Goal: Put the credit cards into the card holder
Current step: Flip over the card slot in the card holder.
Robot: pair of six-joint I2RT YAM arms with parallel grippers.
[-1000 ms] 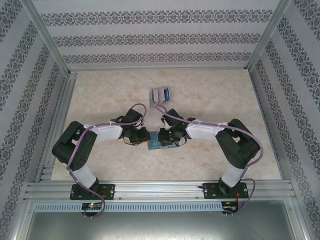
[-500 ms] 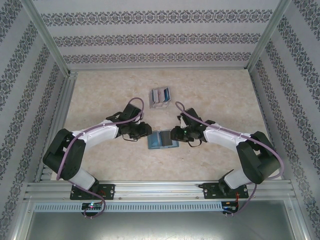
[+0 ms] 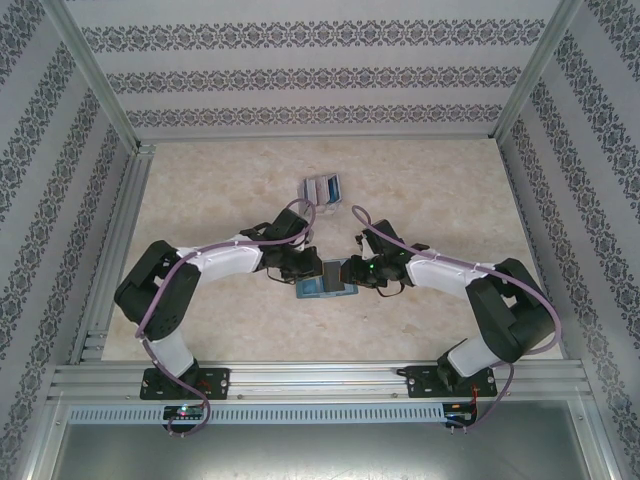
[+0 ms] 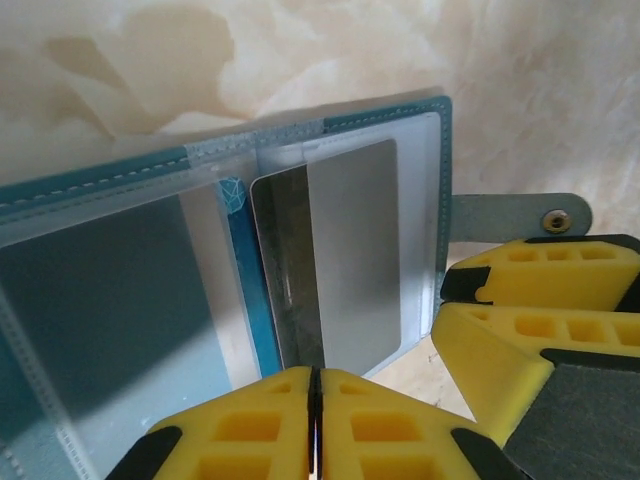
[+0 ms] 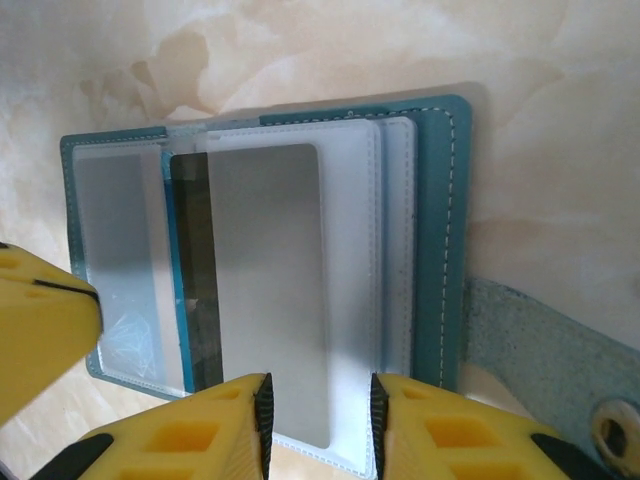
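Observation:
The teal card holder [image 3: 325,287] lies open on the table, its clear sleeves up [image 4: 100,180] [image 5: 440,230]. A grey card with a dark stripe [image 4: 350,260] [image 5: 265,260] sits on its right page, partly inside a clear sleeve. My left gripper [image 3: 306,270] [image 4: 315,385] is shut, its tips at the card's near edge; whether they pinch it is unclear. My right gripper [image 3: 356,272] [image 5: 318,400] is open, its fingers either side of the card's near corner. The other credit cards [image 3: 322,187] lie fanned farther back.
The holder's clasp strap [image 5: 550,350] [image 4: 510,215] sticks out on the right-hand side. The right gripper's yellow fingers [image 4: 540,300] stand close beside my left jaws. Aluminium frame rails [image 3: 110,250] border the marbled tabletop [image 3: 200,190].
Half a second ago my left gripper was at the holder's left end; it has moved right over it, while the right gripper has hardly moved. The left jaws have closed and the right jaws have opened slightly.

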